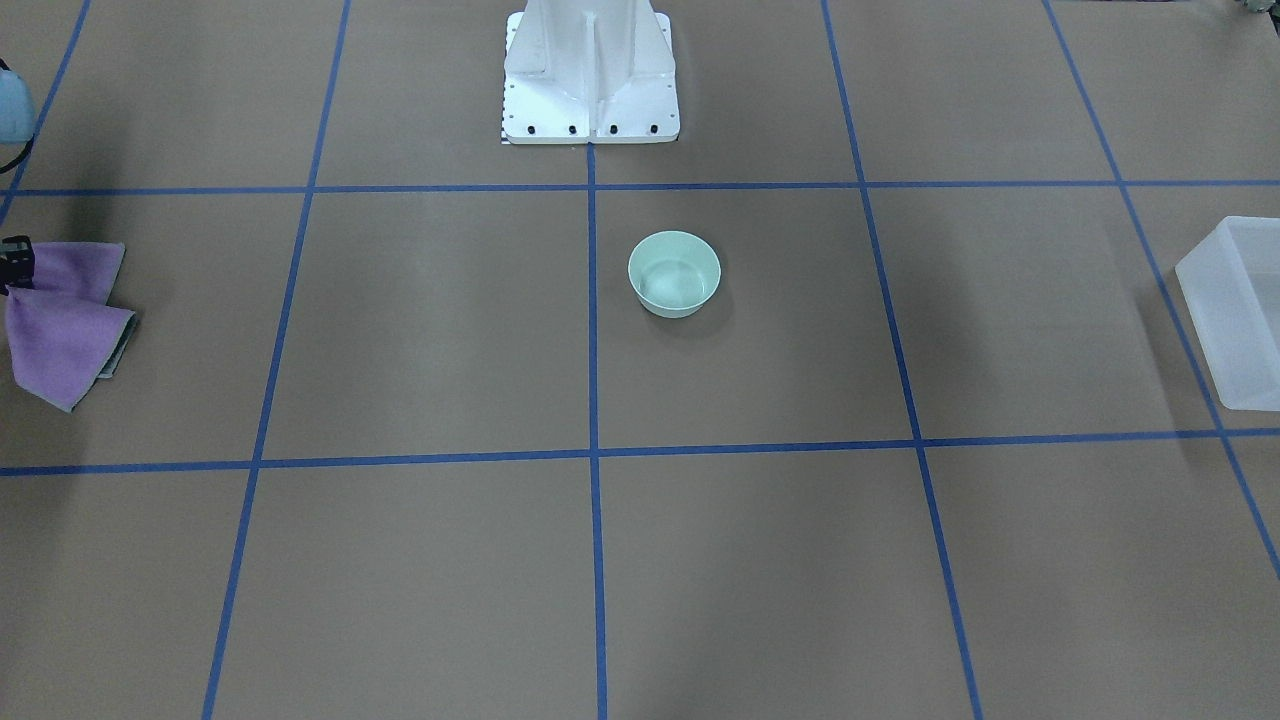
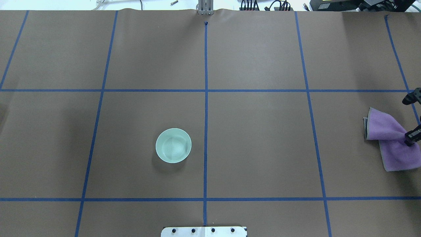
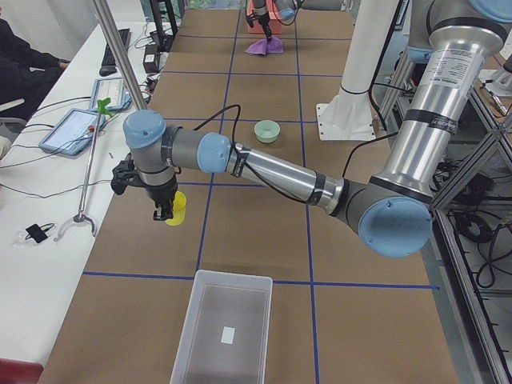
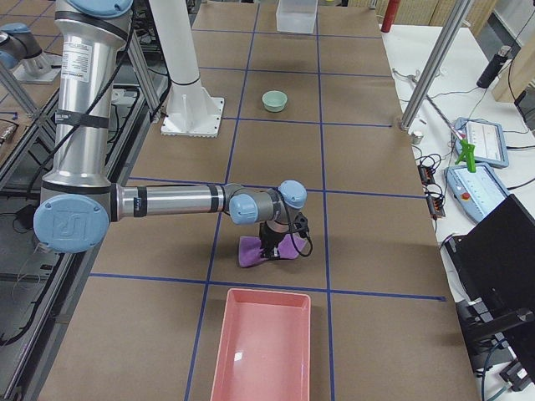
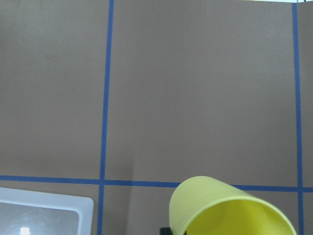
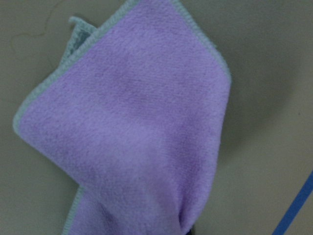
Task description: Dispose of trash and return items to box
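Note:
The pale mint-green bowl [image 1: 674, 273] stands upright and empty near the table's middle, also in the overhead view [image 2: 173, 145]. My left gripper [image 3: 164, 211] is shut on the yellow cup [image 3: 178, 210], which fills the bottom of the left wrist view [image 5: 230, 210], tilted, well above the table. The frosted-white box [image 3: 224, 328] lies close by, at the table's left end; its corner shows in the left wrist view [image 5: 44, 210]. My right gripper [image 2: 409, 138] is closing on a fold of a purple cloth [image 2: 391, 144] at the table's right end.
A pink tray [image 4: 263, 347] lies at the table's right end, just beyond the cloth. The robot's white base [image 1: 590, 80] stands at the table's edge. Blue tape lines mark a grid on the brown table. Operators' tablets and cables lie along the far side.

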